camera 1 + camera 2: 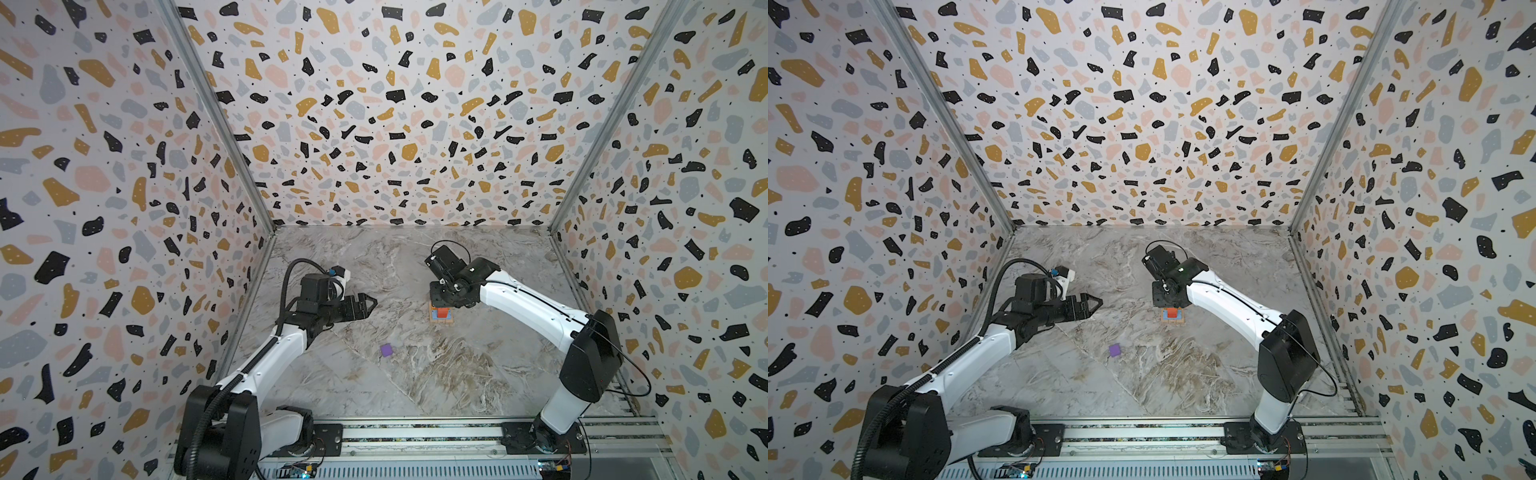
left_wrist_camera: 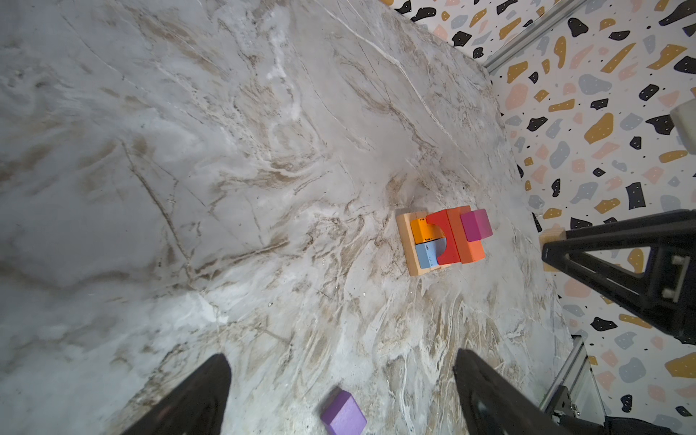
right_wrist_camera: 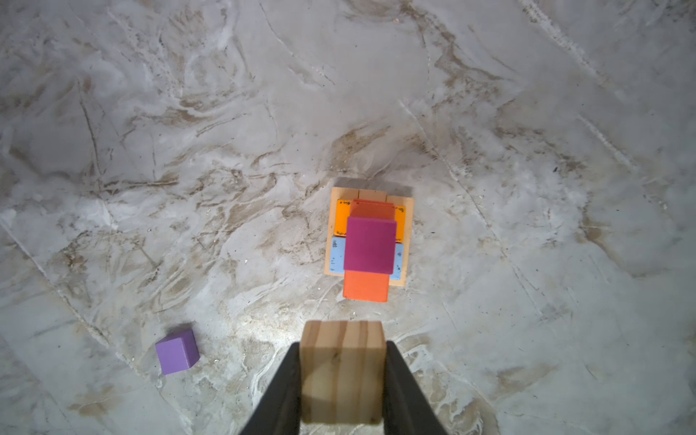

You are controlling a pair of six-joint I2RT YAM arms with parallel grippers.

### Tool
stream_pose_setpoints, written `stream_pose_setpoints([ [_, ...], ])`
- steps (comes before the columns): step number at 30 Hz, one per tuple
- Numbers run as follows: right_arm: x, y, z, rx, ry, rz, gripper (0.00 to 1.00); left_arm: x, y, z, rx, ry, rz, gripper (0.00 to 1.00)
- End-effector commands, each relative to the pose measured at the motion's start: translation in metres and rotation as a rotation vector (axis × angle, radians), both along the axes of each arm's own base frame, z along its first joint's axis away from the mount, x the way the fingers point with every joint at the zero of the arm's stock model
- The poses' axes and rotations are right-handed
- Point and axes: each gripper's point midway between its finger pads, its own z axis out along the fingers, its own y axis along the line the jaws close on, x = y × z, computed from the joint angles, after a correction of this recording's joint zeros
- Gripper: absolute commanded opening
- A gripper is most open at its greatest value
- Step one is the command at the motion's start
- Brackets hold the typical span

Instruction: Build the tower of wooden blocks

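The tower stands right of the table's middle: tan plank base, an orange and a blue block, red blocks, and a magenta cube on top. It also shows in both top views as the tower. My right gripper hangs above the tower's near side, shut on a tan wood cube. My left gripper is open and empty, raised left of the tower. A loose purple cube lies on the table nearer the front.
Terrazzo-patterned walls close the marble table on the left, back and right. A metal rail carrying both arm bases runs along the front edge. The right gripper's black frame shows in the left wrist view.
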Motion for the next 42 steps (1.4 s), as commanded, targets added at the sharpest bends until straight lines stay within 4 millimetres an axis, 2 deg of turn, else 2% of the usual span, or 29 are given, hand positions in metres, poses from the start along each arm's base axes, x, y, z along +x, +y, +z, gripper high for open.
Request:
stream_pose_setpoints([
  [1,0.009,-0.003,0.015,-0.003,-0.026,0.001,0.23,0.003,-0.006,0.014,-0.026,-0.048,-0.016,0.94],
  [13,0.029,-0.005,0.003,-0.007,-0.009,-0.026,0.23,0.003,-0.005,0.016,-0.018,-0.055,-0.014,0.94],
  [29,0.033,-0.001,-0.018,-0.021,0.024,-0.028,0.23,0.002,-0.005,0.017,-0.021,-0.058,-0.015,0.94],
  [42,0.035,-0.001,-0.022,-0.016,0.018,-0.028,0.23,0.003,-0.005,0.015,-0.021,-0.054,-0.013,0.94],
])
